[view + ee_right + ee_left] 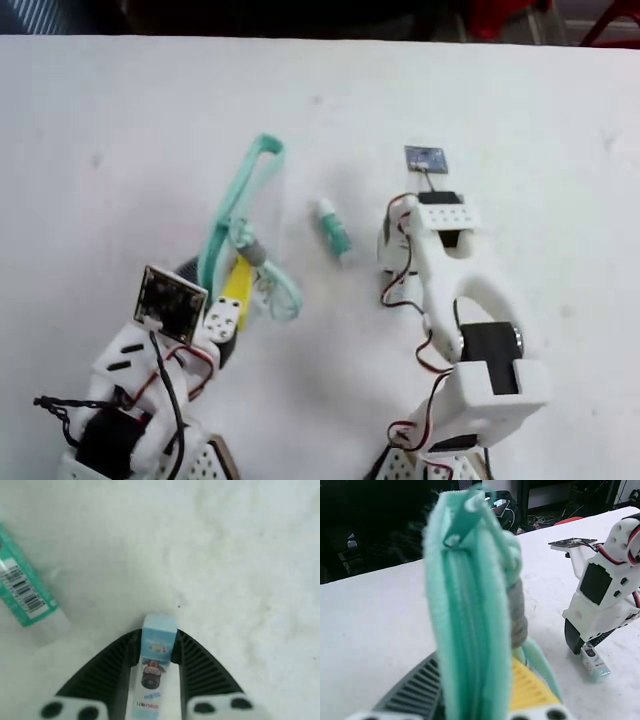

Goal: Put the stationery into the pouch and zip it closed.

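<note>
A mint green pouch point(240, 205) stands on its long edge, zip side up, left of the table's middle. My left gripper point(228, 290) is shut on the near end of the pouch point(470, 620), between a black finger and a yellow finger point(527, 690). A grey tag point(517, 615) and a green strap point(283, 292) hang from the pouch. A green and white glue stick point(332, 228) lies right of it. My right gripper point(156, 635) is shut on a small light blue eraser point(156, 647), low over the table beside the glue stick point(25, 590).
The right arm point(460, 300) stretches from the front edge toward the table's middle, and its gripper point(580, 647) stands to the pouch's right. The white tabletop point(120, 120) lies bare at the back and far left. A dark room lies beyond the far edge.
</note>
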Robot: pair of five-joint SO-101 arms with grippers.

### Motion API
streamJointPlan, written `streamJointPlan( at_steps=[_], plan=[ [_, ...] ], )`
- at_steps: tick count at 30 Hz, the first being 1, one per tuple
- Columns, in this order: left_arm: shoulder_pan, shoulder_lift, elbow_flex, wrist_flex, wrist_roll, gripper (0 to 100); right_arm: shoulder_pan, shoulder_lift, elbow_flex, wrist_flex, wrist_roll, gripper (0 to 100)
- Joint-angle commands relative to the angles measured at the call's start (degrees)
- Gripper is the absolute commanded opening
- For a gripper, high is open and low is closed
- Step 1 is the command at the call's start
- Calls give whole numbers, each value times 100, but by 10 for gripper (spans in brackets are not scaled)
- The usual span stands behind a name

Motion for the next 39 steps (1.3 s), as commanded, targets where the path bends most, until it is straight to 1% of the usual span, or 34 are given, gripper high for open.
streamJointPlan(
  at_steps=[1, 31, 39],
  plan=[
    [-57, -4, -35, -114, -62, 27, -127, -338, -70, -75, -53, 17],
    [-57, -4, -35, -114, -62, 27, -101, -303, -44, -57, -26, 17],
    [-57, -4, -35, -114, -62, 27, -84, -330, -79, 127, -18, 17]
  ],
)
